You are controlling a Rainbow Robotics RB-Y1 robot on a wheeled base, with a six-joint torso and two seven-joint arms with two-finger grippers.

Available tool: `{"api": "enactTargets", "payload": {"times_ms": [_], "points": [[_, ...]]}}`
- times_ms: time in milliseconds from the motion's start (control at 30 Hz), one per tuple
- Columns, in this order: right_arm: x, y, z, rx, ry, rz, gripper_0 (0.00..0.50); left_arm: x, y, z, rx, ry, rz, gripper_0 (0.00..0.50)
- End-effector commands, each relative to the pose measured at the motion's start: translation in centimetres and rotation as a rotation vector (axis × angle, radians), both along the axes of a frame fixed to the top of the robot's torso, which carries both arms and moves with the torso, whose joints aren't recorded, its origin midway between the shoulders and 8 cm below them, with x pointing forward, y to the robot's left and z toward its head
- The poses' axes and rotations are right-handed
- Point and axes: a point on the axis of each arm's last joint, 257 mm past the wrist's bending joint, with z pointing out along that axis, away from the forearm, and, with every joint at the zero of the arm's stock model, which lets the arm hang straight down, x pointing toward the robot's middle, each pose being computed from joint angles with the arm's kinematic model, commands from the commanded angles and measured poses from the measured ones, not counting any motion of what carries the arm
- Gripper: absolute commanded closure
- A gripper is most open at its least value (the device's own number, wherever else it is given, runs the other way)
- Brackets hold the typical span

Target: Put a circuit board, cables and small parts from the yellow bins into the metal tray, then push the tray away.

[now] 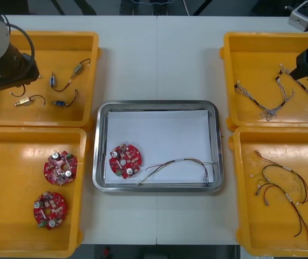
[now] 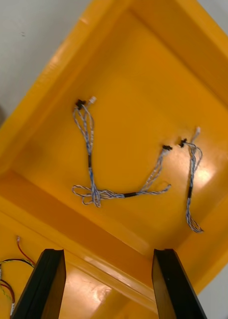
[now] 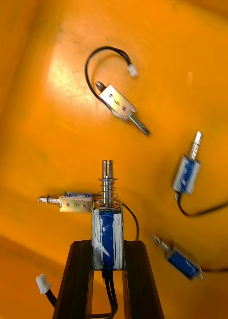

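Upper-left yellow bin: left gripper clamped on small metal part, four loose parts around. Upper-right yellow bin: right gripper spread wide above blue-white cables. Lower-left bin: two more boards. Centre metal tray holding circuit board, cable.

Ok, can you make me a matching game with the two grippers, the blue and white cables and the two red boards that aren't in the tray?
Things:
1. left gripper
2. right gripper
3. blue and white cables
4. pair of circuit boards

Where or how:
A. in the near left yellow bin
B. open
C. in the far right yellow bin
D. shut on a small metal part

Pairs: 1-D, 2-B, 3-C, 4-A.
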Motion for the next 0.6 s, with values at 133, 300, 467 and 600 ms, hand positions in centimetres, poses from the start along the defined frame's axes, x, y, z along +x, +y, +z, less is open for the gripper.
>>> {"api": "enactTargets", "payload": {"times_ms": [133,300,467,600], "points": [[0.9,-4.5,2.2,-0.027,-0.026,-0.086,0.000,-4.0,-3.6,3.2,0.031,0.032,-0.093,0.498],[1.1,-6.0,1.1,-0.011,0.031,-0.111,0.000,-5.6,-8.2,3.2,0.025,0.031,-0.177,0.498],[1.9,-7.5,1.1,-0.039,0.078,-0.090,0.000,-6.6,-13.5,2.2,0.016,0.014,-0.278,0.498],[2.3,-8.7,1.0,-0.057,0.117,-0.074,0.000,-7.2,-16.6,1.4,0.020,0.006,-0.348,0.499]]}}
